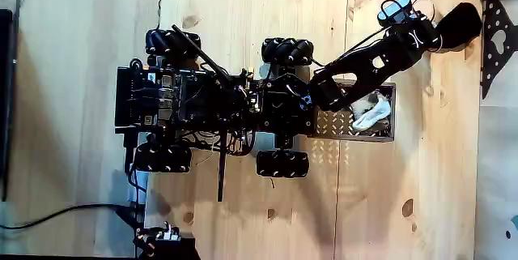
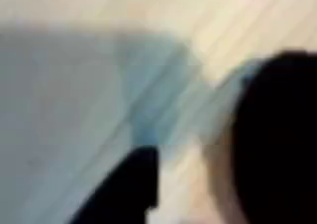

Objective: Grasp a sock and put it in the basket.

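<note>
Beneath me, the fixed view shows a pale knotted wood floor in wide boards, evenly lit. A black cable trails at near left. A patterned dark mat lies at far right.

Black sock beyond grey basket
</note>
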`<state>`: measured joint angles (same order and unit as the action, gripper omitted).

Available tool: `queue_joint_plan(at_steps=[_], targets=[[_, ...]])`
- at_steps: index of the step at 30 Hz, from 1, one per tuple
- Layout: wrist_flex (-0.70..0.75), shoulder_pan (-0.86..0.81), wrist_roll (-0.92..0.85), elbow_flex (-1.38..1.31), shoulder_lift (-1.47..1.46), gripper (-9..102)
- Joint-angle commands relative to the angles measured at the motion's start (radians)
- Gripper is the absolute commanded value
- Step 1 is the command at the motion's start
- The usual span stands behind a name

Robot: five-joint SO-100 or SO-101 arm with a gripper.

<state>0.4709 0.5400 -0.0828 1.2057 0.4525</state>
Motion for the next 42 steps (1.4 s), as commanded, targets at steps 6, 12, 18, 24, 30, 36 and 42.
queue_joint_plan(at_steps=[6, 12, 18, 24, 30, 36, 42], targets=[[0.031, 0.032, 0.009, -0.132, -0.069, 30], [0.025, 0.040, 0.014, -0.135, -0.055, 0], [0.054, 0.037, 0.017, -0.135, -0.014, 0], [0.043, 0.026, 0.091, -0.135, 0.078, 0], [0.106, 0.023, 0.175, -0.135, 0.270, 0], [0.261, 0.020, 0.225, -0.133, 0.474, 0], [0.480, -0.012, 0.236, -0.117, 0.756, 0]])
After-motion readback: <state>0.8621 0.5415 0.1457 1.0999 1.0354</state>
